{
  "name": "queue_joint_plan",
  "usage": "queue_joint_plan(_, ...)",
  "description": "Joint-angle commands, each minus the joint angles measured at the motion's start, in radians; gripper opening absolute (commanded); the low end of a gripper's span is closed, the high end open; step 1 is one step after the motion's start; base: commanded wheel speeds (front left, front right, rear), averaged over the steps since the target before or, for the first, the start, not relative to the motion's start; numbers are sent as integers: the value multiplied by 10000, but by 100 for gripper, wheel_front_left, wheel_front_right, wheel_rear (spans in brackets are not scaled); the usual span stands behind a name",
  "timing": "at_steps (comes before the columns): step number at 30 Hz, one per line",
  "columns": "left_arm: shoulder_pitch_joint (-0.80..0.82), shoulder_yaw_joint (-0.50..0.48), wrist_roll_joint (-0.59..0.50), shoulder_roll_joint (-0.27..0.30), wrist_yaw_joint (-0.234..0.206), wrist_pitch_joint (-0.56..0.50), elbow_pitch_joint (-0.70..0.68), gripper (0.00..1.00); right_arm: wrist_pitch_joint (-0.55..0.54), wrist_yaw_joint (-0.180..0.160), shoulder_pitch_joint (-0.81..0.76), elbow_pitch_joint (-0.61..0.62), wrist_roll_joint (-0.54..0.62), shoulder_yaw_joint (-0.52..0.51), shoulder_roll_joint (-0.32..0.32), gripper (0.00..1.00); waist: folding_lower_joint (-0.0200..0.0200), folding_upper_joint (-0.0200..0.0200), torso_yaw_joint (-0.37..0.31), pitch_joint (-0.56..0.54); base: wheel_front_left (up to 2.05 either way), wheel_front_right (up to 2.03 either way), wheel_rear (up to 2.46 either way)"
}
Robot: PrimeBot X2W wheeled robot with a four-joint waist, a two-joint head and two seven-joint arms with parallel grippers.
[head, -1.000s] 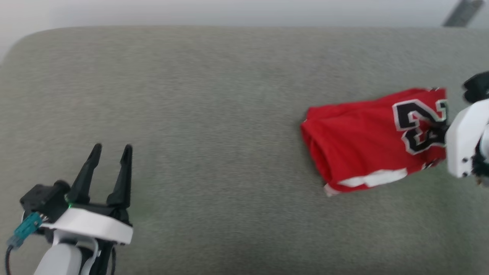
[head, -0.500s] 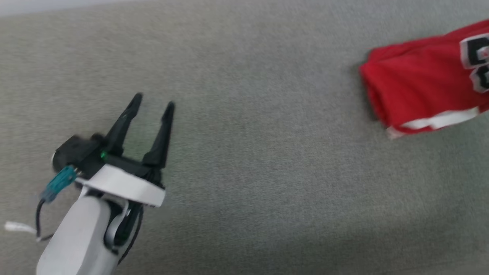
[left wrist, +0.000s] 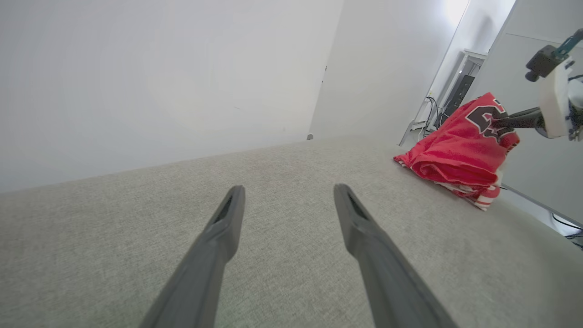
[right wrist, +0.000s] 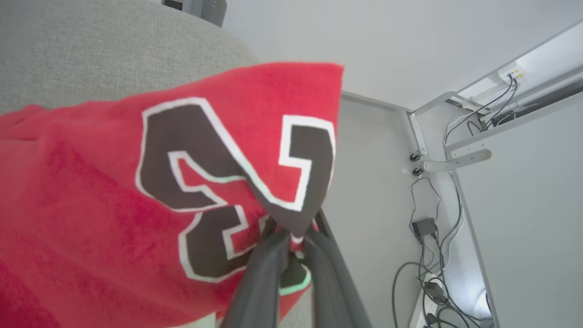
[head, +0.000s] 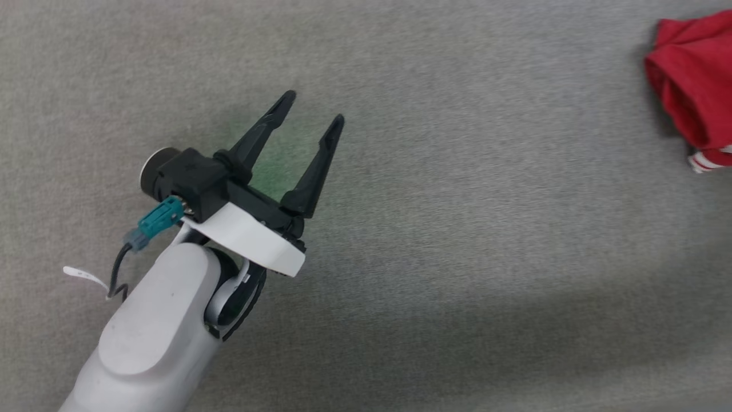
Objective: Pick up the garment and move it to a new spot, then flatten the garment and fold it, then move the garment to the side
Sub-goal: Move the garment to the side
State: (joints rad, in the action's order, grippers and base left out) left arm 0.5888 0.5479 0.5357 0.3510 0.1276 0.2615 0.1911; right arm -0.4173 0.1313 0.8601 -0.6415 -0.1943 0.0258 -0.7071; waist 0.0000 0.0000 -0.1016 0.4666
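Looking first at the garment, we find it bunched in a red heap at the right-hand edge of the tabletop. In the head view only its folded left end and a bit of red-and-white striped trim show. In the left wrist view the garment rests with its lower folds and striped trim on the grey cloth right by that edge. Its upper part, the one with the black numerals, is pulled up off the surface.

We see the right pincer reaching in from beyond the edge, its dark fingers closed on the cloth at the numerals. The right wrist view confirms this. There the right pincer has its two fingers pressed together on a pinch of fabric at the lower edge of a white-outlined numeral. The garment spreads to the left of it in front of a rounded corner of the tabletop.

Well apart from the garment, toward the left end of the tabletop, we see the left pincer with its fingers spread wide and nothing between them. A faint green glow lies on the cloth between them. A teal connector with a dark cable sits on the wrist behind it. From its own camera the left pincer points across bare grey cloth toward a white wall.

Past the garment, in the right wrist view, we see loose cables hanging down beside a pale metal frame.
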Motion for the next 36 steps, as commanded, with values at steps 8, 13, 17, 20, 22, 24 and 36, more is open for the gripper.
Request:
queue_joint_plan(8, 435, 199, 195, 61, 35, 43, 155, 100, 1003, -12, 638, -2125, 1254, -1107, 686, 0, 0, 0, 623, 421, 0, 0, 0)
queue_joint_plan(13, 300, -13, 184, 112, 35, 42, 156, 100, 1295, -12, 902, -2669, 1779, -1516, 854, 100, 0, 0, 713, 357, 0, 0, 0)
queue_joint_plan(17, 6, -365, 282, 163, 35, 43, 158, 100, 1561, -12, 1119, -3054, 1864, -1852, 1057, 100, 0, 0, 722, 51, 0, 0, 0)
queue_joint_plan(20, -270, -611, 375, 173, 35, 43, 183, 100, 1882, -12, 1087, -3248, 1720, -2114, 1225, 100, 0, 0, 722, -271, 0, 0, 0)
queue_joint_plan(22, -486, -740, 498, 193, 35, 42, 194, 100, 2104, -12, 991, -3272, 1547, -2127, 1356, 100, 0, 0, 722, -492, 0, 0, 0)
queue_joint_plan(24, -663, -922, 540, 289, 35, 43, 198, 100, 2425, -12, 905, -3212, 1379, -2066, 1489, 100, 0, 0, 725, -704, 0, 0, 0)
queue_joint_plan(36, -2313, -2345, 541, 310, 36, 44, -54, 100, 4281, -12, -893, -1673, -529, -811, 2423, 100, 0, 0, 918, -2169, 0, 0, 0)
